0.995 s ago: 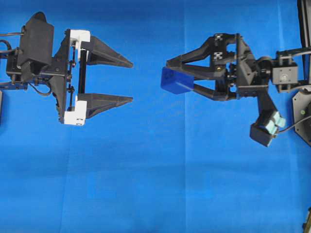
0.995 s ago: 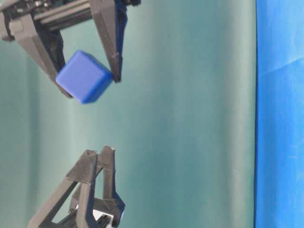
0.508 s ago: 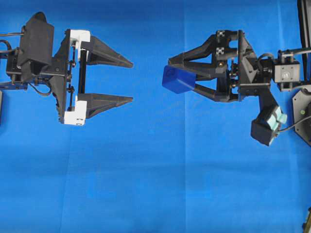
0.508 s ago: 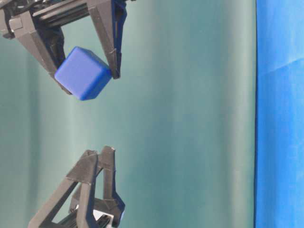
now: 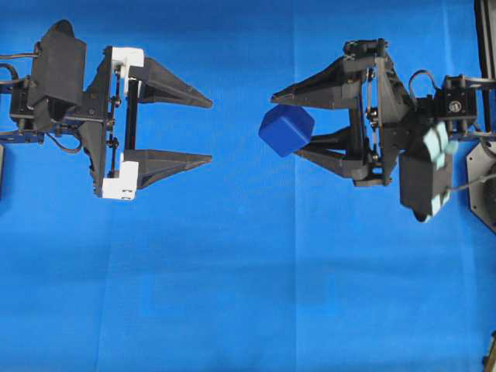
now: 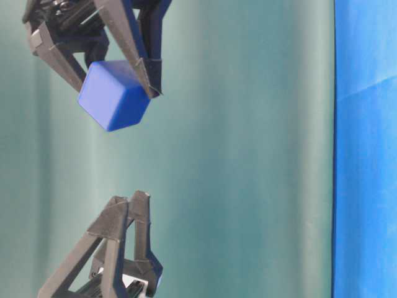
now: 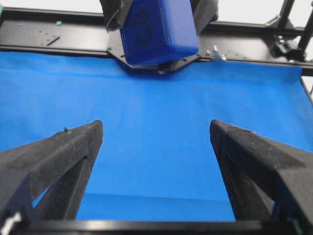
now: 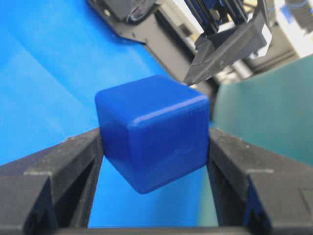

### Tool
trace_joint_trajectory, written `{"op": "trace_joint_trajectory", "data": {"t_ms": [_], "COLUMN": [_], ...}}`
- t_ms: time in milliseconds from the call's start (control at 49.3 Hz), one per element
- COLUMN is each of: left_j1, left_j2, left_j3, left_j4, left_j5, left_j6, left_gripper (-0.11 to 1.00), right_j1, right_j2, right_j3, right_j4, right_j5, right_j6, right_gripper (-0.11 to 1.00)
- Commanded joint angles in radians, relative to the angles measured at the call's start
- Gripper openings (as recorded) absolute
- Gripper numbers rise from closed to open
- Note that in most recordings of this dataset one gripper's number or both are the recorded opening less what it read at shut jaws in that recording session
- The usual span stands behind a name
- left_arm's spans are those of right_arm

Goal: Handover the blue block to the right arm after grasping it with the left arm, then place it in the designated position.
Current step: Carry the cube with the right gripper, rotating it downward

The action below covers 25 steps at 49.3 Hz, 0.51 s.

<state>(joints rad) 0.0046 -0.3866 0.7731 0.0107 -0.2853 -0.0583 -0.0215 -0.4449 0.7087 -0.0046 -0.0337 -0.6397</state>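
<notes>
Right hand (image 5: 288, 122) clamps the blue block (image 5: 286, 130) near its fingertips, seemingly thinly; lower gently. Left hand (image 5: 211, 130), beside the block, gapes empty.

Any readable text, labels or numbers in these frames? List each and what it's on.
No readable text in any view.
Blue block: a dark curled mark on the face toward the left wrist camera, perhaps two rounded characters; not legible.
Right tool: no lettering visible on it.
Left tool: white brackets are blank.
</notes>
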Motion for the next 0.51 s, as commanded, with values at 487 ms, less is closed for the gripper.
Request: {"op": "trace_joint_trajectory", "data": {"t_ms": [487], "left_j1": [0.000], "left_j2": [-0.018], "left_j3": [-0.012], "left_j4": [0.002], "left_j5": [-0.005], "left_j6": [0.003], "left_gripper": [0.93], "right_j1": [0.009], "right_j2": [-0.101], "right_j3": [0.014], "right_j4": [0.598], "right_j5": [0.035], "right_j6": [0.002], "right_gripper": [0.55]}}
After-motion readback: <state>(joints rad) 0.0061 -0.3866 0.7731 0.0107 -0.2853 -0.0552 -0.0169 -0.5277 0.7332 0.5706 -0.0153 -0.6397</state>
